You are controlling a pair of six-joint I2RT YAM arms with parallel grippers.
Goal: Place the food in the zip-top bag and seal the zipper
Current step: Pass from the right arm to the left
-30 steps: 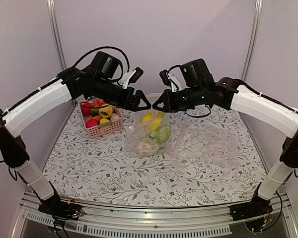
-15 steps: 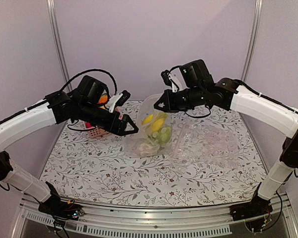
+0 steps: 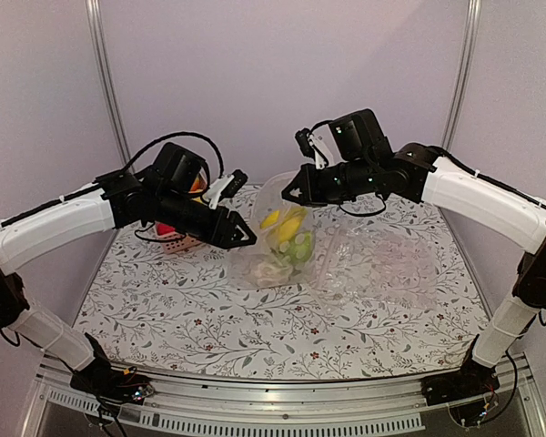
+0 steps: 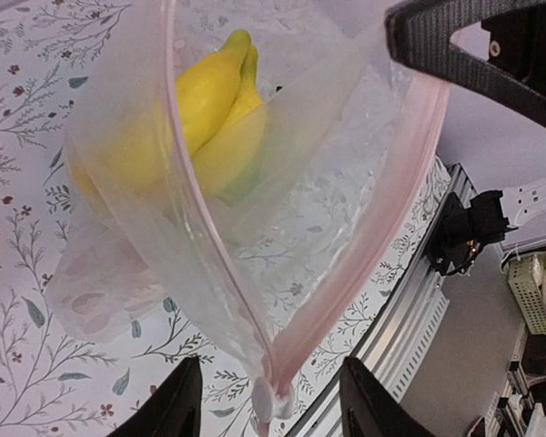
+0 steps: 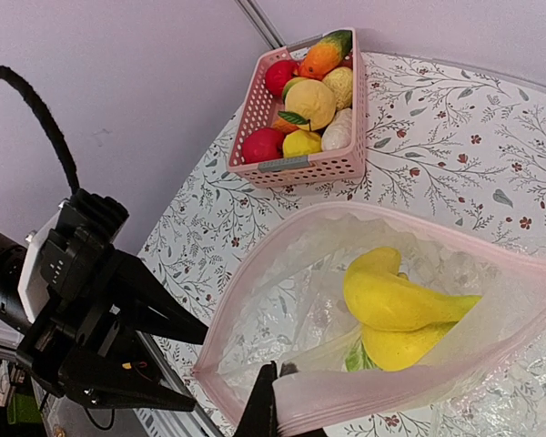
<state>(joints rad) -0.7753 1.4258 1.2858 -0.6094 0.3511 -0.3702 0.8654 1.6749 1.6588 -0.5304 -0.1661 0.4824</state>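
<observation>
Between the spread fingers [image 4: 177,405] of the left pincer [image 4: 268,366] sits the end corner of the zip-top bag [image 4: 328,182], where the two halves of the pink zipper [image 4: 382,209] run together. Neither finger appears to touch the plastic, so this pincer stands open around the corner without gripping it. Beyond its tips the bag's mouth gapes away from it, and just ahead inside lie two yellow bananas [image 4: 209,100].

At the other end of the mouth, the right pincer [image 5: 268,405] is pressed together on the lip of the bag nearest to it. It pinches the zipper strip and holds that edge up off the worktop [image 3: 209,337]. Seen from this pincer, the bananas lie just ahead of its tips, inside the open mouth.

From above, the two pincers face each other across the bag. The left one is low at the bag's left edge and the right one higher at its top edge. The bag hangs down from the right pincer with its bottom resting on the worktop. A green piece [image 3: 298,246] and a whitish piece [image 3: 273,269] sit in it below the bananas.

Behind the left pincer, on the far side of its wrist from the bag, a pink basket [image 5: 311,167] holds more toy fruits [image 5: 309,102] in red, yellow and orange. Below the right pincer's arm, just beside the bag, a crinkled clear bag [image 3: 382,259] lies flat.
</observation>
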